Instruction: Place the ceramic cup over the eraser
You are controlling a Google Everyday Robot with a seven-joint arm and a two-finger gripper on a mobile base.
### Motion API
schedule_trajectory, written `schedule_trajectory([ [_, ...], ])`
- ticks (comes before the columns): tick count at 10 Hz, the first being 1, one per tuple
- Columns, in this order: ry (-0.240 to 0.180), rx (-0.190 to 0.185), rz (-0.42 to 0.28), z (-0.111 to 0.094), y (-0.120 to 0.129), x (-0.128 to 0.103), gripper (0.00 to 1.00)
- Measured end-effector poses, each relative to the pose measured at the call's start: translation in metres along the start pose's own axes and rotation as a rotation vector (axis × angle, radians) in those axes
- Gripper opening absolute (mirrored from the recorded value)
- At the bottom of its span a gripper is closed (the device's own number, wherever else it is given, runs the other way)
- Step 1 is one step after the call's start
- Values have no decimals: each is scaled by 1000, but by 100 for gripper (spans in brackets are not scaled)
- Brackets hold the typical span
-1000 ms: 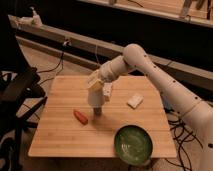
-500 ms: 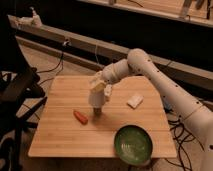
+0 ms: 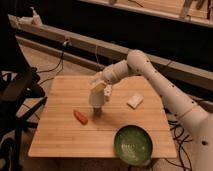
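The cream-white ceramic cup [image 3: 97, 99] is upside down in my gripper [image 3: 99, 88], above the middle of the wooden table [image 3: 55, 135]. Directly under the cup stands the dark grey eraser [image 3: 97, 112], its lower part showing below the cup's rim. The cup appears partly lowered over the eraser's top. My arm reaches in from the right, and the gripper is opening around the cup.
An orange carrot-like piece [image 3: 80, 117] lies just left of the eraser. A flat white block [image 3: 134, 101] lies to the right. A green bowl [image 3: 133, 145] sits near the front right edge. A black chair [image 3: 17, 95] stands left of the table.
The gripper with the cup has moved slightly lower and toward the eraser. The other objects have not moved.
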Motion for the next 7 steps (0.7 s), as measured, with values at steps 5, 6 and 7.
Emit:
schedule_trajectory([
  [5,-5,-6,2,17,1,19,63],
  [6,-6,8,9,13,-2,24,51],
  [7,-7,7,11,12,-6,23,43],
])
